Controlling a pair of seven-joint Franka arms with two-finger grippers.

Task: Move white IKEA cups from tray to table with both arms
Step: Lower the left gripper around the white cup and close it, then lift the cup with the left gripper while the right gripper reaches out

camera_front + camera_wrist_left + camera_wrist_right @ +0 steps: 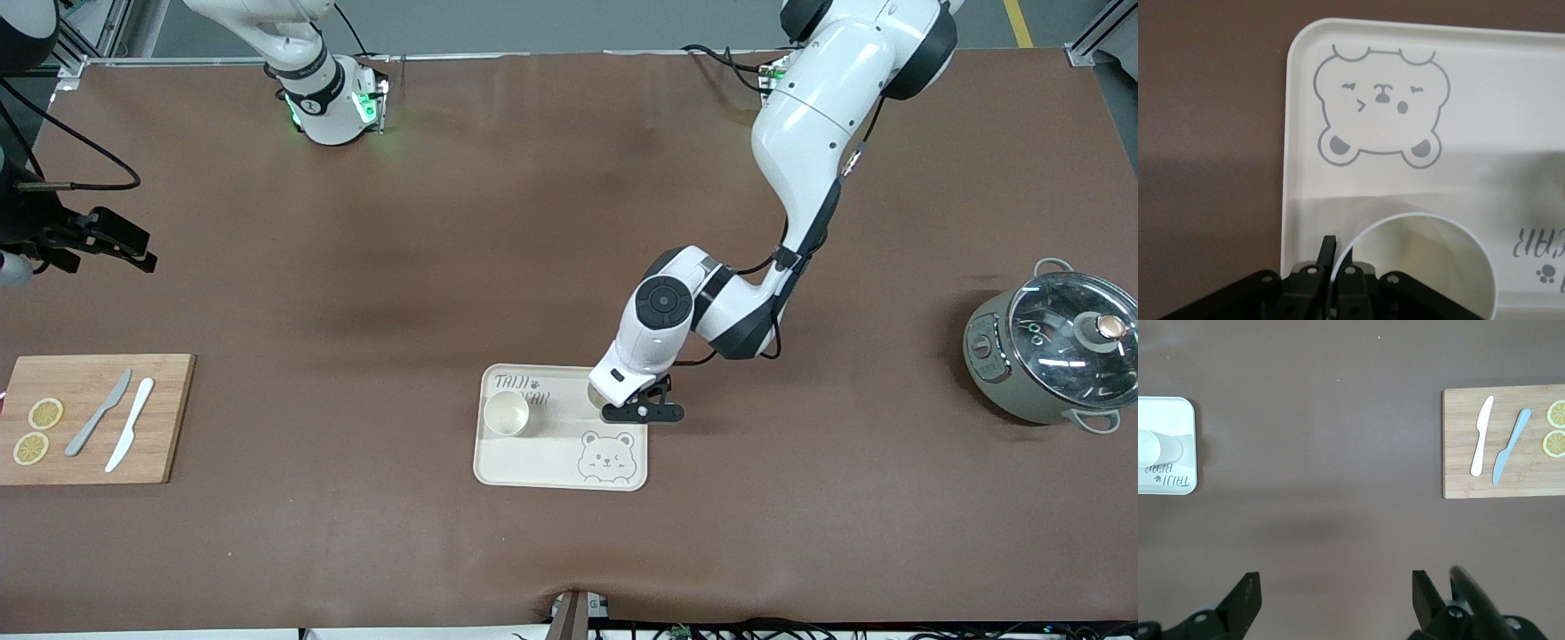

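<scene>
A cream bear tray (622, 471) lies near the table's middle. One white cup (506, 413) stands upright on it at the corner toward the right arm's end; it also shows in the right wrist view (1157, 447). My left gripper (1338, 257) is shut on the rim of the second white cup (1425, 267), one finger inside and one outside, over the tray (1511, 80) beside the bear drawing. In the front view this cup (594, 391) is mostly hidden under the left hand. My right gripper (1336, 597) is open and empty over bare table, at the right arm's end (107, 238).
A wooden cutting board (164, 418) with two knives and two lemon slices lies at the right arm's end. A grey-green pot (1049, 356) with a glass lid stands at the left arm's end. Brown mat covers the table.
</scene>
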